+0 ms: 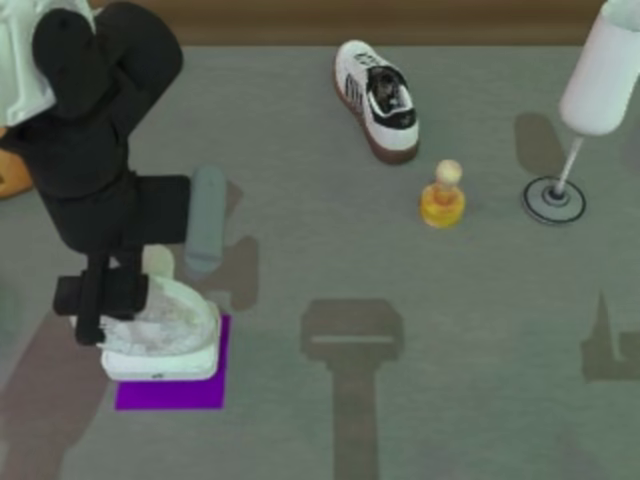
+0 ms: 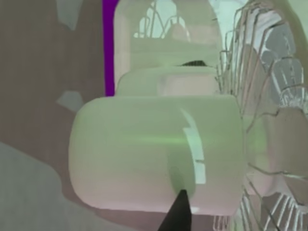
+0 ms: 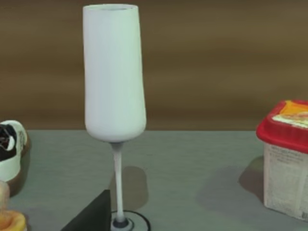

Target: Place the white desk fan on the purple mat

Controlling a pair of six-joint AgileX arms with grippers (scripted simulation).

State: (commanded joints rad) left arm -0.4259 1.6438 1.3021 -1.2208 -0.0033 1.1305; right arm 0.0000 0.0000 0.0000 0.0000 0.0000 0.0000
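Observation:
The white desk fan (image 1: 165, 335) stands at the table's left, its base over the far part of the purple mat (image 1: 170, 392). My left gripper (image 1: 108, 300) hangs over the fan's rear and is shut on the white desk fan. In the left wrist view the rounded motor knob (image 2: 154, 154) fills the picture, one dark fingertip (image 2: 180, 211) presses on it, the grille (image 2: 274, 120) is beside it, and a strip of the purple mat (image 2: 109, 48) shows behind. My right arm is parked outside the top view; one finger (image 3: 94, 214) shows in its wrist view, open, nothing held.
The grey-blue cylinder (image 1: 206, 218) by the fan is the camera on my left wrist. A white sneaker (image 1: 377, 98) and a yellow bottle (image 1: 441, 198) sit at the middle back. The tall white champagne glass (image 1: 600, 75) stands at the right, with a red-lidded tub (image 3: 286, 159) near it.

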